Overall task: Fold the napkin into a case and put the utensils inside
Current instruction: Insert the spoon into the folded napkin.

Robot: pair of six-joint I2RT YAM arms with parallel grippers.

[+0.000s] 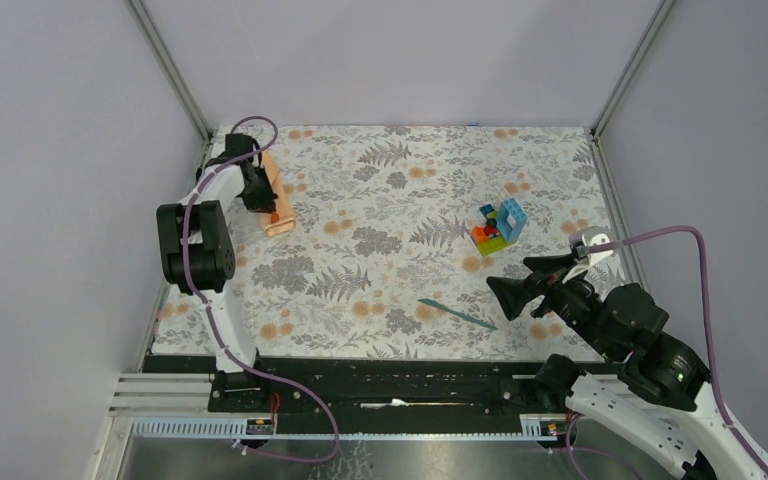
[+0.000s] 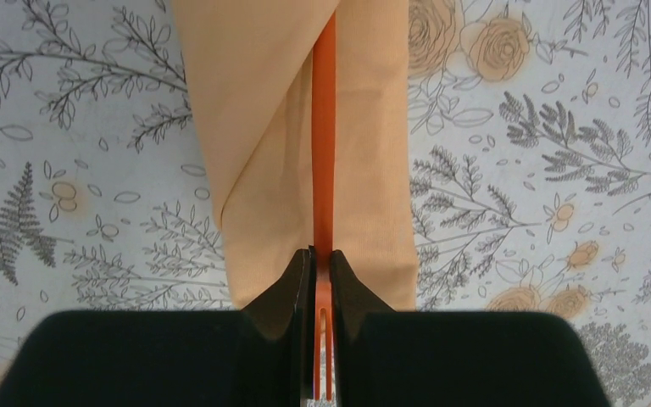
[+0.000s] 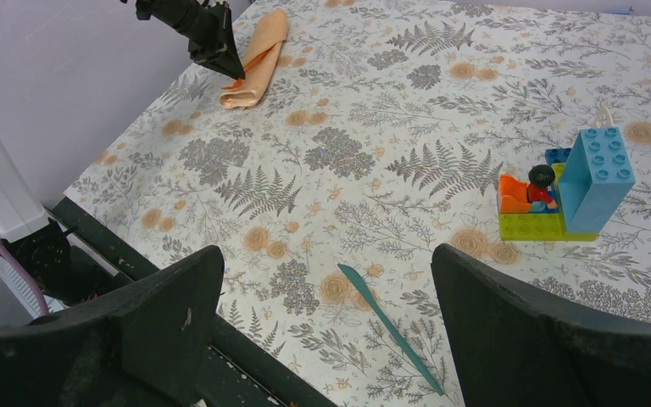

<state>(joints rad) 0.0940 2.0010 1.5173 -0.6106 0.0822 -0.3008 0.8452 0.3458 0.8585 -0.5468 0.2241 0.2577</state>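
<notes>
Between the left gripper's (image 2: 322, 261) fingertips sits the orange utensil (image 2: 325, 136), pinched tight at its near end. The rest of the thin strip runs straight ahead of the jaws. It lies along a fold of the case (image 2: 263, 127), the peach-orange satin cloth folded into a long narrow packet. How far the strip sits under the cloth cannot be told. The case lies flat on the floral mat (image 2: 551, 170) directly in front of and under the left claw, its near end reaching back to the fingertips.

In the top view the left gripper (image 1: 265, 200) is over the near end of the case (image 1: 282, 225), at the mat's (image 1: 380, 190) far left edge. The right wrist view shows the same: left gripper (image 3: 229, 64) tip down on the case (image 3: 267, 42), with a bit of orange utensil (image 3: 253, 61) showing.

The teal utensil (image 3: 390, 326) lies loose on the mat just ahead of the right gripper (image 3: 326, 254), between its spread fingers in that view, touching neither. The right gripper (image 1: 515, 280) is wide open and holds nothing, hovering high over the near right part of the mat; the teal utensil (image 1: 457, 313) is just to its left in the top view.

The toy blocks (image 3: 559, 195) stand ahead and to the right of the right claw, apart from the teal utensil. In the top view the blocks (image 1: 498, 225) are well apart from the case.
</notes>
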